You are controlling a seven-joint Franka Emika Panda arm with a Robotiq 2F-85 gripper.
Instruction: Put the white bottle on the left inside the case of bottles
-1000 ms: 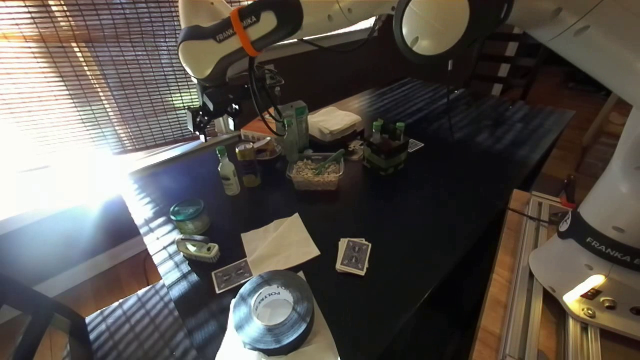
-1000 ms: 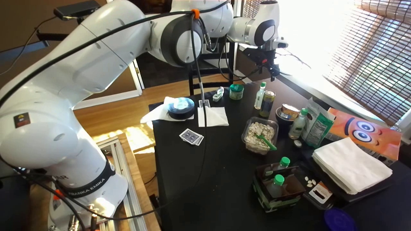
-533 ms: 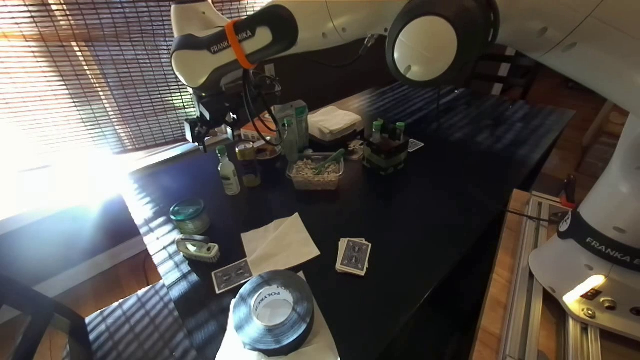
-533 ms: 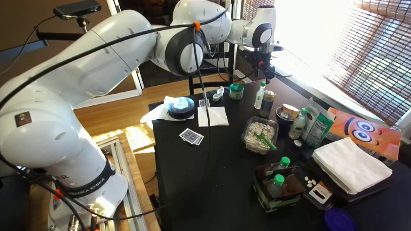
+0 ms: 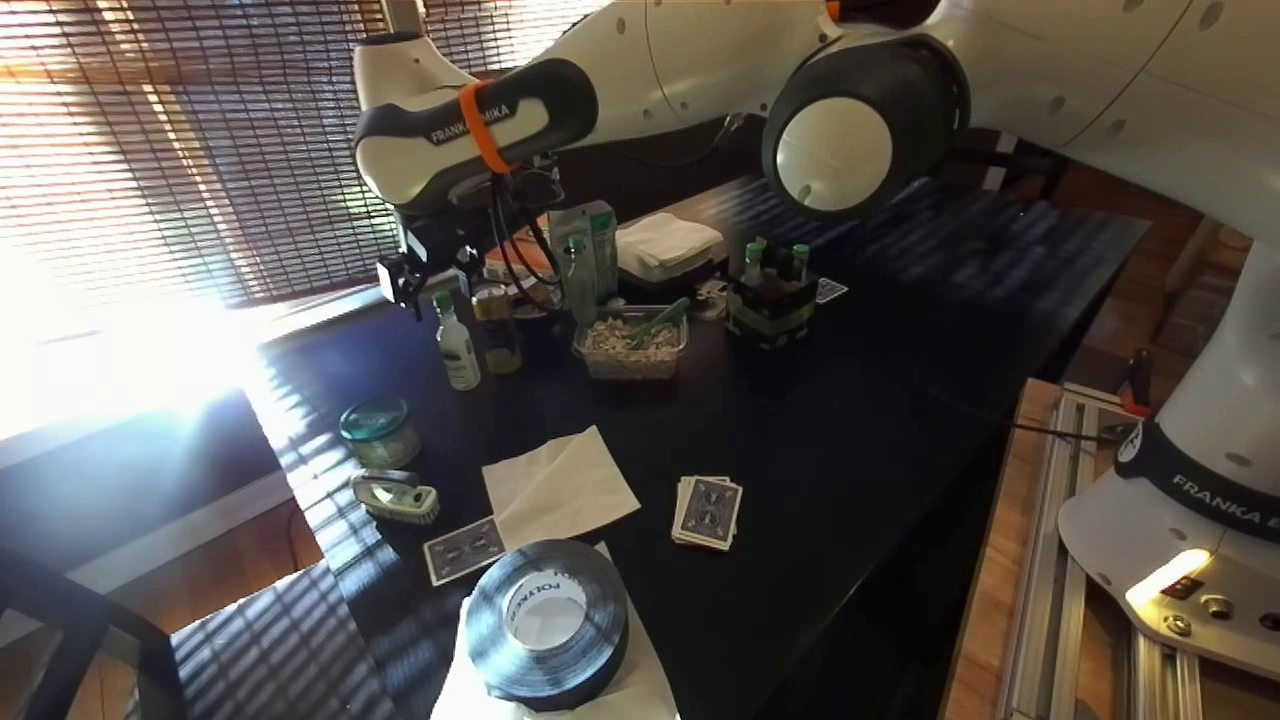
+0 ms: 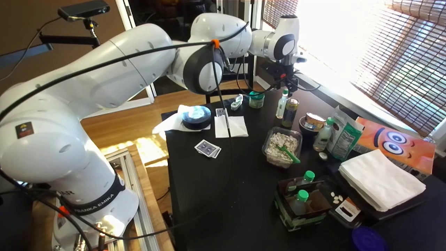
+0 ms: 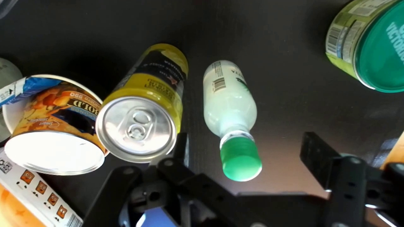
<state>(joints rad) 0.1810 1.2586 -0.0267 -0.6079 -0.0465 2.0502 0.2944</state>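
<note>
gripper (image 7: 246, 151) is spread wide and grasps nothing. the white bottle (image 7: 229, 97) stands upright on the table (image 7: 271, 37), just beside the yellow can (image 7: 137, 126). in the wrist view its green cap (image 7: 241, 160) appears between the two fingers (image 7: 318, 157), probably lower; so its long axis, i judge, agrees with a straight descent. in both exterior views the case of bottles (image 6: 308, 219) is well apart.

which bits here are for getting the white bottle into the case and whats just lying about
For the job:
white bottle
case of bottles
tool, open

Just lying about:
drink can
green-lidded tub
scrub brush
pile of cards
tape roll
napkin stack
other loose green-capped bottle
</note>
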